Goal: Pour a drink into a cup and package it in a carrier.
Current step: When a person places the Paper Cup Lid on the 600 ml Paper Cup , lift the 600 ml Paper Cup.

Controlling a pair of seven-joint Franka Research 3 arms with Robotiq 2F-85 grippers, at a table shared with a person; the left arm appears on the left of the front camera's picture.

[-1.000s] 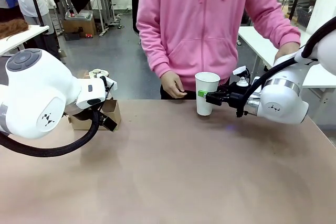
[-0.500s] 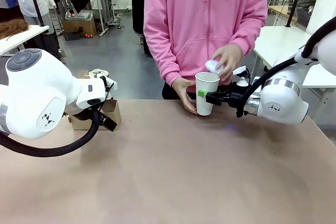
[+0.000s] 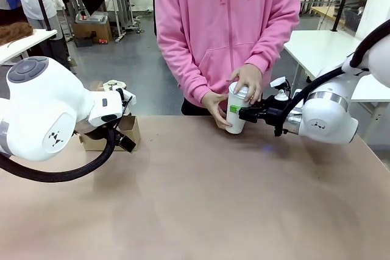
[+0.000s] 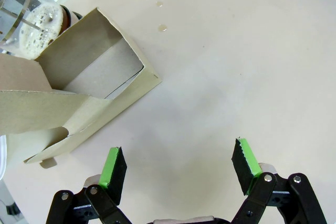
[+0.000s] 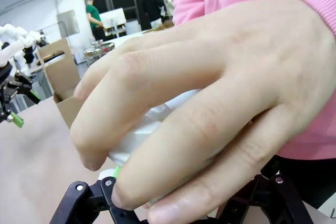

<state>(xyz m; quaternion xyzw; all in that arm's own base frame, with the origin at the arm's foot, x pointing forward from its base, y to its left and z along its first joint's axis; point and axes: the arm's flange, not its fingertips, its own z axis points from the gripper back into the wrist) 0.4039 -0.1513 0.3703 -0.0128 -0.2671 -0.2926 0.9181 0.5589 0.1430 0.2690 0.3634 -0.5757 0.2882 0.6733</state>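
The cup (image 3: 235,120) stands at the far edge of the bench (image 3: 195,199), right in front of the person. The right gripper (image 3: 234,109) is squeezed tight on the cup's side, so the cup can tip or slide only a little. That helps, because the person's one hand (image 3: 247,82) presses the white lid (image 3: 239,91) down on top, while the other hand (image 3: 213,105) hugs the cup low down. I think the lid is being snapped on so nothing spills on the way. I cannot tell if it is fully on, because the hand hides it.

The carrier (image 4: 79,93) sits well apart from the cup, over on the left side, with the glass jug (image 4: 29,17) close by it. The left gripper (image 4: 181,163) hangs over the bare bench just beside the carrier. Its jaws are wide apart and it holds nothing. It looks ready to help when the cup comes over. Putting the cup in a slot is not yet done.
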